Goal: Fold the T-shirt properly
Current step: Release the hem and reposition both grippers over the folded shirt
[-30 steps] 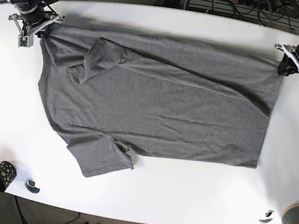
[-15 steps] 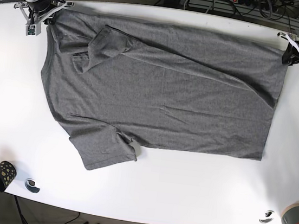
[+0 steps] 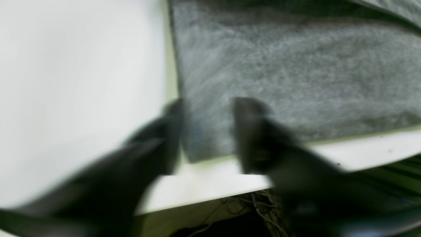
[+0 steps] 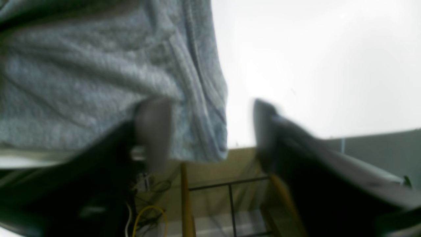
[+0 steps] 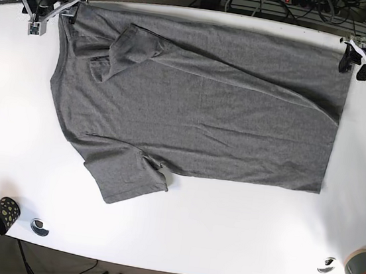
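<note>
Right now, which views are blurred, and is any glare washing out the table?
Left wrist: heavy motion blur, left claw smeared, T-shirt weave soft. Right wrist: equally blurred, right claw fingers only vague shapes, table washed out to plain white. Base: sharp and evenly lit, soft shadow along the shirt's far edge, no strong glare.

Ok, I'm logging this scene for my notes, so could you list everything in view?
T-shirt: one, grey, spread flat across the table, one sleeve folded onto the body.
Table: one, white, under the shirt.
Cup: one, black with gold dots, near corner.
Small round items: two, silver-dark, near edge.
Plant pot: one, grey, near corner.
Cables: several, dark, beyond the far edge.
Left pincer: one, black, open at the hem corner.
Right pincer: one, black, open at the shoulder corner.
</note>
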`<move>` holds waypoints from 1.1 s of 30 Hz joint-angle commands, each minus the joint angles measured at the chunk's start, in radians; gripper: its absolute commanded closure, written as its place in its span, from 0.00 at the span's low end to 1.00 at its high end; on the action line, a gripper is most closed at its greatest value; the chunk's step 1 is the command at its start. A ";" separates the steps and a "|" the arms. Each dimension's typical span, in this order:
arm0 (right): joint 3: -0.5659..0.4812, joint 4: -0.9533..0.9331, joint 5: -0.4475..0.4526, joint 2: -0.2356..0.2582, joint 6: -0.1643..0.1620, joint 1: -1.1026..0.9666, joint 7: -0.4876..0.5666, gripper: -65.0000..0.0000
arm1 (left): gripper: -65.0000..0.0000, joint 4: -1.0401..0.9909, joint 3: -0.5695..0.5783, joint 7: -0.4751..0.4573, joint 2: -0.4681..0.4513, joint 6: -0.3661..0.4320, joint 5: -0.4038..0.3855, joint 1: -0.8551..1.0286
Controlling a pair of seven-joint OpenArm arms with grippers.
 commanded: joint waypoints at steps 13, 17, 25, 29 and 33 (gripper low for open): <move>-0.133 0.024 0.291 0.080 -0.001 0.031 -0.080 0.31 | 0.39 0.100 -0.041 -0.021 -0.007 -0.003 -0.017 -0.097; -0.194 0.021 0.362 0.080 -0.001 0.031 -0.127 0.31 | 0.39 0.098 0.029 -0.021 0.023 -0.002 -0.011 -0.148; -0.338 0.019 0.379 0.075 -0.001 0.017 -0.136 0.31 | 0.39 0.094 0.126 -0.021 0.030 0.000 -0.011 -0.155; -0.394 0.018 0.379 0.074 -0.001 0.008 -0.136 0.31 | 0.39 0.074 0.140 -0.021 0.031 0.000 -0.011 -0.155; -0.456 0.019 0.379 0.070 -0.001 0.006 -0.136 0.32 | 0.39 0.018 0.144 -0.021 0.031 0.000 -0.011 -0.155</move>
